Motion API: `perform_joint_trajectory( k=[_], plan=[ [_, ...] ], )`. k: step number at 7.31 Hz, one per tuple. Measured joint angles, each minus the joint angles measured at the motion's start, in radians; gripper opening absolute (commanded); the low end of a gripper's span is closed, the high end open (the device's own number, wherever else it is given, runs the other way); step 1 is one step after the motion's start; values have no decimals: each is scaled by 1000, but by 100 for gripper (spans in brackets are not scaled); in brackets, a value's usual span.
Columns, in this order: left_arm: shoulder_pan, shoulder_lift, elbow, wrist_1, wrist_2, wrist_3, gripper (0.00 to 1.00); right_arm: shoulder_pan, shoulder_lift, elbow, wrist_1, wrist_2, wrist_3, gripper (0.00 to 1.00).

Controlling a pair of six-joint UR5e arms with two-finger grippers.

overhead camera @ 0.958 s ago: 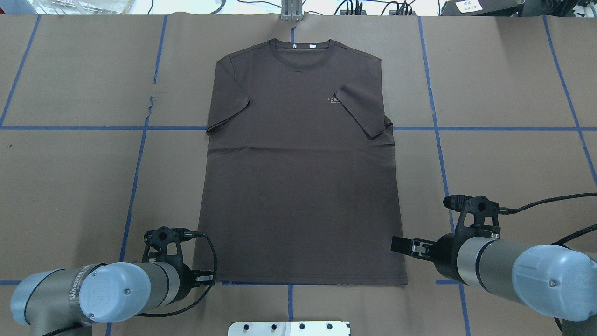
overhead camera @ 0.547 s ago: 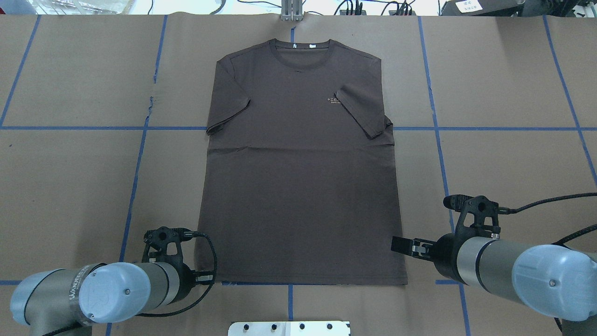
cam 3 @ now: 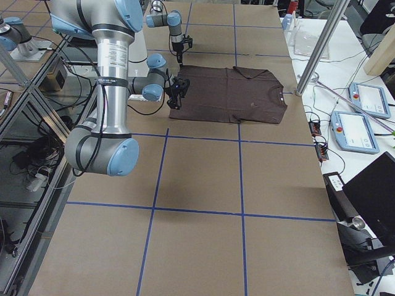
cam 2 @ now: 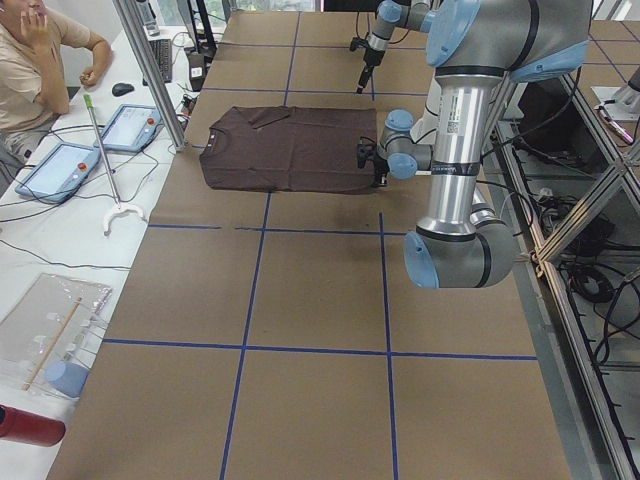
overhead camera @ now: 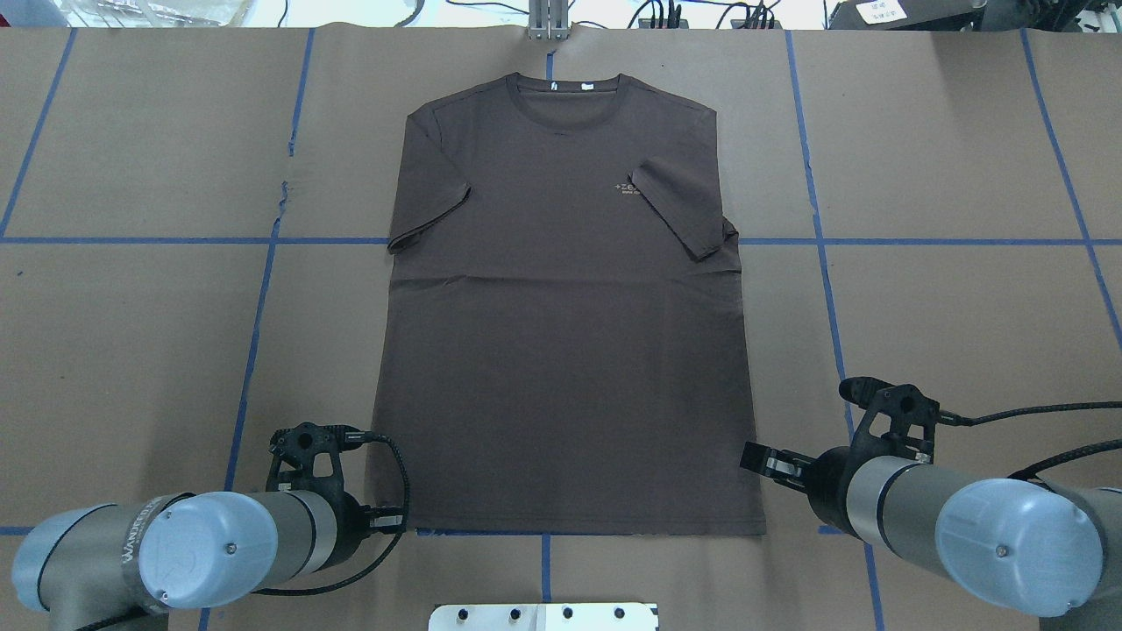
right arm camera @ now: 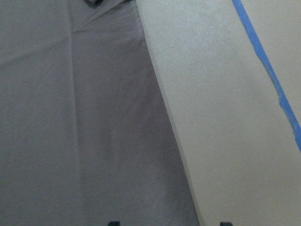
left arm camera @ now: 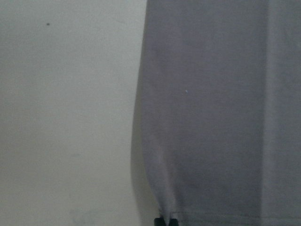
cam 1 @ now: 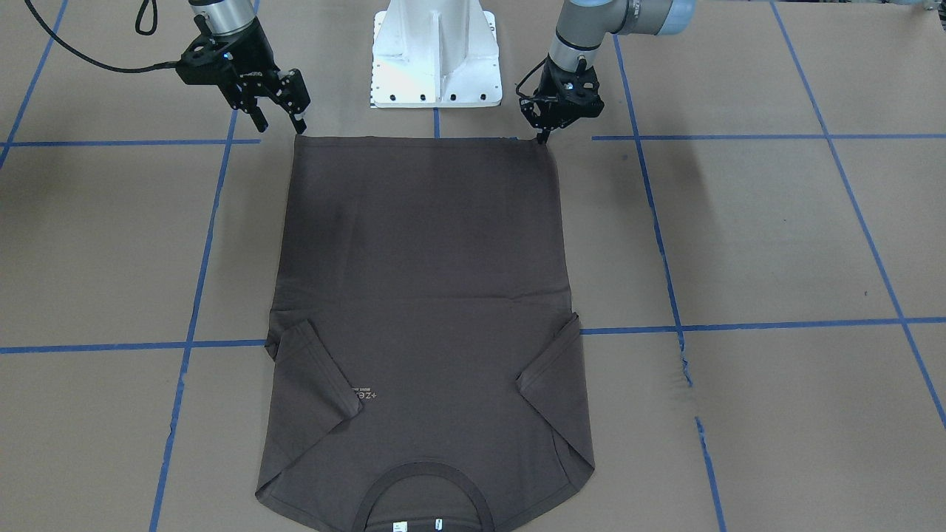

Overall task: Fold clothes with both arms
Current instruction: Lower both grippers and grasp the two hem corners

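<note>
Nearest to the robot, the hem (overhead camera: 570, 531) of the dark brown T-shirt (overhead camera: 561, 350) lies along a blue tape line on the counter (overhead camera: 131, 350), and both arms are at its two corners. The left fingers (cam 1: 543, 131) are together on the left hem corner and seem to pinch it, because a small crease runs up from their tips. The right fingers (cam 1: 299, 114) stand well apart, above the right hem corner, with the side edge of the shirt between them and no cloth held. The shirt is soft, light and limp, so I judge it will sag and slide when lifted. The hem corners are the good places to hold, both layers together. Farther away, the body lies flat, with both sleeves (overhead camera: 679, 215) folded inward over the chest. At the far end are the collar (overhead camera: 570, 118) and the white neck tags (overhead camera: 585, 86). One sleeve partly covers the pale logo (overhead camera: 625, 189), and its letters are too small to read. Whether the left pinch has both layers, I cannot tell.
</note>
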Motion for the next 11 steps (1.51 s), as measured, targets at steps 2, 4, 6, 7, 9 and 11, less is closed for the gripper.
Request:
perform_joint_trajectory(
  k=[2, 4, 6, 7, 9, 11],
  plan=[
    [0, -2, -7, 0, 26, 2, 0, -40, 3, -27, 0, -18, 16, 75],
    [0, 0, -8, 1, 48, 3, 0, -82, 5, -51, 0, -42, 43, 67],
    [-3, 2, -9, 2, 63, 3, 0, -119, 9, -86, 0, -69, 64, 65],
    [-4, 3, -10, 4, 65, 3, 0, -134, 11, -98, 0, -81, 67, 63],
    [-4, 6, -13, 6, 68, 3, 0, -155, 12, -114, 0, -92, 68, 53],
    [-5, 7, -15, 9, 81, 3, 0, -169, 18, -124, 0, -98, 68, 17]
  ],
)
